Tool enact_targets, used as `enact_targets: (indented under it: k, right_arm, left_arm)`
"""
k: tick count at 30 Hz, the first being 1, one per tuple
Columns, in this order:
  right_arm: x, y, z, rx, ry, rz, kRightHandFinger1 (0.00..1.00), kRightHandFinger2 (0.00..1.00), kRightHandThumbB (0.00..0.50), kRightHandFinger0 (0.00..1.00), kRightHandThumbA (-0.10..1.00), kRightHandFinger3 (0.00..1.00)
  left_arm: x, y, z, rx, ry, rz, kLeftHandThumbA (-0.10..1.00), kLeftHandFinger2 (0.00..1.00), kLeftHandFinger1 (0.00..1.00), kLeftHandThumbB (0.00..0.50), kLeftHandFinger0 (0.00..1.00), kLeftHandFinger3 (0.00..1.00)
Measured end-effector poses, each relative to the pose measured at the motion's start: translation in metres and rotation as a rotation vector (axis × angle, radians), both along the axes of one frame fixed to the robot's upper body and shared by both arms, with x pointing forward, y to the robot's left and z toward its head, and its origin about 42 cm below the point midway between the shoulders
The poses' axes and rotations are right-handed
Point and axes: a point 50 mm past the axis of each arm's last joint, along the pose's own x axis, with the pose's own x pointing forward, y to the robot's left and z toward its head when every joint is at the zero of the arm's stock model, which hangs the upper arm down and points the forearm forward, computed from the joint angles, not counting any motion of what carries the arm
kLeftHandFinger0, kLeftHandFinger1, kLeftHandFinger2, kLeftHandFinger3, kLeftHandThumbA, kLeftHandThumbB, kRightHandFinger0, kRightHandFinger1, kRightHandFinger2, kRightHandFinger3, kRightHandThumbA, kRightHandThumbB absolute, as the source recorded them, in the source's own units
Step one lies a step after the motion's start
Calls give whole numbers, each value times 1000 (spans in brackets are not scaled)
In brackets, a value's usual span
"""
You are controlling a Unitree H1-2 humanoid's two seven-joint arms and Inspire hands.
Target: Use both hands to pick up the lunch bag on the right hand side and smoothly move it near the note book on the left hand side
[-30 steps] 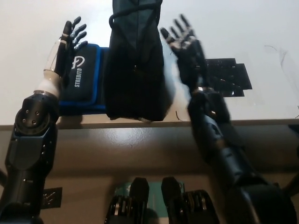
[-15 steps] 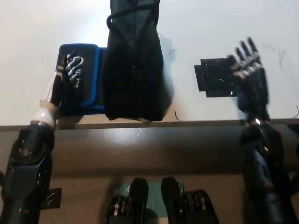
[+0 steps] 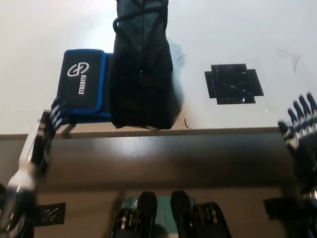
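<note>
The dark lunch bag [image 3: 142, 69] stands on the white table [image 3: 237, 29], its left side over the blue and black notebook [image 3: 83, 82] marked STREBITO. Neither hand touches the bag. My left hand [image 3: 45, 131] is low at the left, at the table's front edge, fingers spread and motion-blurred. My black right hand [image 3: 301, 130] is at the far right edge, also at the table front, with its fingers apart and holding nothing.
A black tape cross [image 3: 233, 83] marks the table to the right of the bag. The table's front edge [image 3: 198, 132] runs across the middle of the picture, with a brown surface below it.
Both hands have pulled back from beside the bag: the left down to the table edge, the right outward and down to the far right. The bag has stayed in place.
</note>
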Motion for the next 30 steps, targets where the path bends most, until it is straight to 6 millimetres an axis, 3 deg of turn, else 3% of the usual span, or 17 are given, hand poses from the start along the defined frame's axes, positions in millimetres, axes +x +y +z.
enact_targets:
  k: [1, 3, 5, 7, 11, 13, 16, 19, 30]
  right_arm:
    - [-7, 1, -1, -16, 1, 7, 1000, 1000, 190, 1000, 1000, 1000]
    - [-26, 6, -4, -64, 8, 40, 1000, 1000, 168, 1000, 1000, 1000]
    - [-41, 15, -6, -116, 13, 90, 1000, 1000, 189, 1000, 1000, 1000]
    - [-50, 23, -13, -161, 37, 135, 1000, 1000, 199, 1000, 1000, 1000]
    - [-51, 28, -20, -212, 62, 170, 1000, 1000, 208, 1000, 1000, 1000]
    - [-45, 28, -23, -224, 76, 173, 1000, 1000, 210, 1000, 1000, 1000]
    - [-38, 27, -27, -228, 94, 177, 1000, 1000, 196, 1000, 1000, 1000]
    - [-26, 29, -28, -230, 100, 188, 1000, 1000, 191, 1000, 1000, 1000]
    - [-17, 31, -27, -230, 98, 200, 1000, 1000, 182, 1000, 1000, 1000]
  left_arm:
    - [-11, 2, -4, 5, 9, 0, 1000, 1000, 1000, 290, 1000, 1000]
    - [-38, 8, -13, 20, 28, -3, 1000, 1000, 1000, 241, 1000, 1000]
    - [-58, 13, -14, 39, 25, -17, 1000, 1000, 1000, 207, 1000, 1000]
    - [-68, 18, -17, 52, 28, -30, 1000, 1000, 1000, 205, 1000, 1000]
    - [-69, 23, -17, 66, 24, -54, 1000, 1000, 1000, 207, 1000, 1000]
    - [-67, 24, -20, 68, 37, -62, 1000, 1000, 1000, 178, 1000, 1000]
    - [-60, 23, -30, 68, 68, -69, 1000, 1000, 1000, 211, 1000, 1000]
    - [-48, 21, -36, 85, 95, -81, 1000, 1000, 1000, 206, 1000, 1000]
    - [-35, 21, -28, 130, 76, -95, 1000, 1000, 1000, 212, 1000, 1000]
